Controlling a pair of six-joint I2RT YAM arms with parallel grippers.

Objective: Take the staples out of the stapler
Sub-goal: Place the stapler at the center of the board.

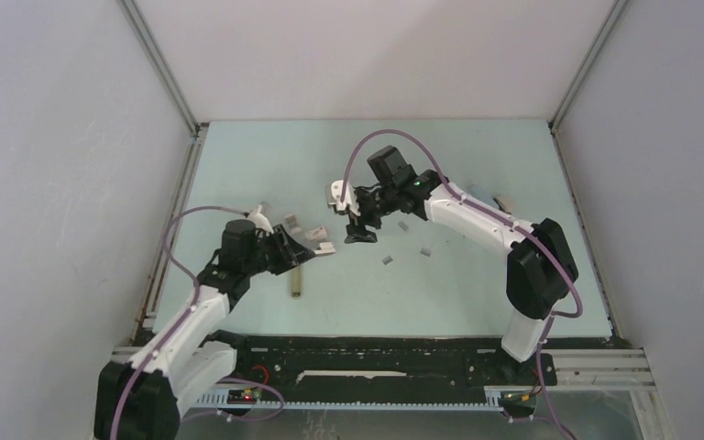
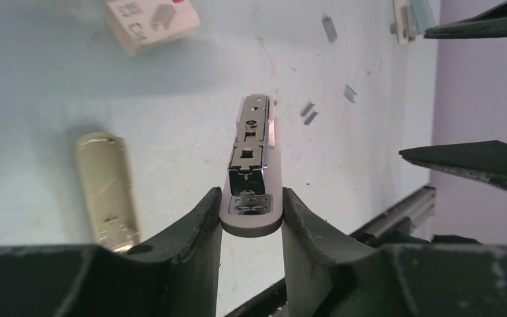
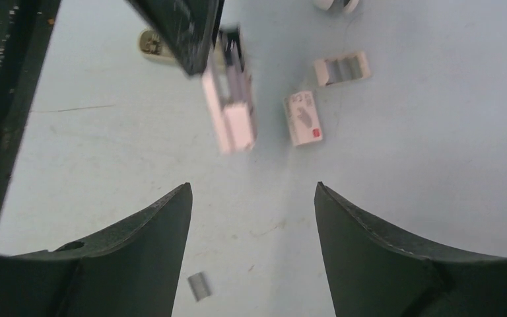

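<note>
While my left hand [image 2: 251, 198] pinches the rear end of the pale grey stapler with a silvery metal magazine [image 2: 251, 142], its two dark fingers [image 2: 198, 231] press flat against the stapler's sides and nothing else sits in the grip. I see the magazine facing up in the left wrist view. I cannot tell whether any strips lie inside it.

My right hand [image 3: 252, 187] is spread wide, with only the bench and a small staple strip on it showing between its fingers [image 3: 370, 238]. It hovers just beyond the stapler's front tip, apart from it, and touches nothing. From its own camera the stapler looks blurred, with a dark finger of the left hand above it.

On the pale blue-green bench [image 1: 477, 165] the tiny silvery-grey metal staples [image 1: 388, 260] lie loose in short strips between the two arms. Most are on the right arm's side, and one strip lies directly under the right hand.

A beige-gold elongated piece [image 2: 105, 188] lies flat on the bench just left of the stapler. A small white printed box [image 2: 152, 23] sits further out, and an opened white box [image 3: 342, 68] is near it.
</note>
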